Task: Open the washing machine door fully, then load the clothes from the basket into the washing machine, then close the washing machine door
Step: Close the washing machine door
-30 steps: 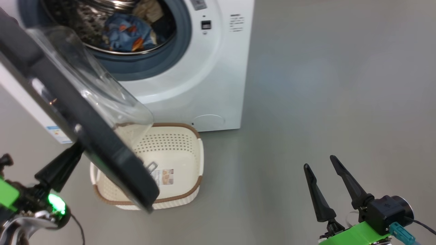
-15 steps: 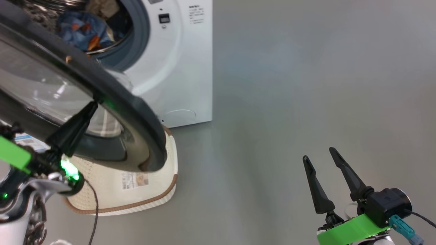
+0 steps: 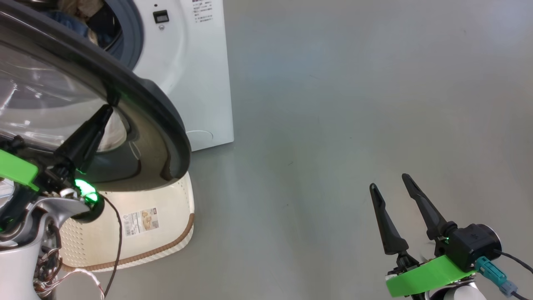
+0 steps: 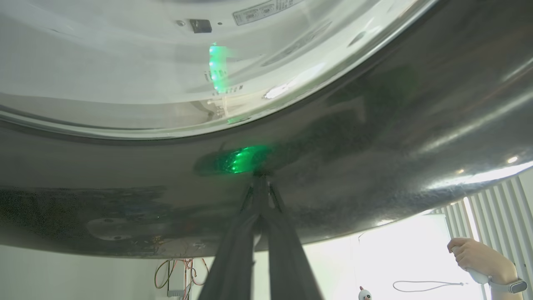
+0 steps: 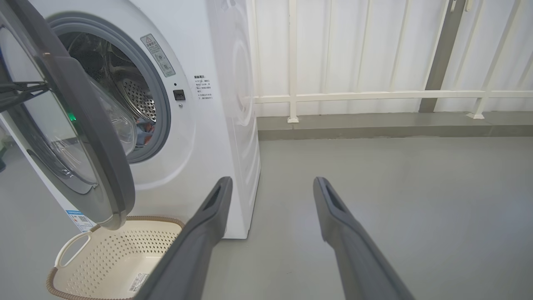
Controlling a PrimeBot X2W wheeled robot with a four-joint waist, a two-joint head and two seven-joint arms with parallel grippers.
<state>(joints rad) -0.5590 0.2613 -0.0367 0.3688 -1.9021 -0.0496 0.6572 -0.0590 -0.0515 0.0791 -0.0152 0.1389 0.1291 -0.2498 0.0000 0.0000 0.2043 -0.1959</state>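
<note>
Left end effector (image 3: 109, 107) closed, tips against the black rim of the part-open washing machine door (image 3: 158, 125), right end effector (image 3: 388, 181) spread open above the grey floor (image 3: 333, 104), clothes (image 3: 77, 6) inside the washing machine (image 3: 187, 62), basket (image 3: 183, 204) beneath the door.

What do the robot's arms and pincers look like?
The left gripper and right gripper each have two long, tapering black fingers on a bright green bracket. A green light glows at the left wrist; its silvery forearm trails a dark cable. The right wrist carries a black round housing with a teal plug.
</note>
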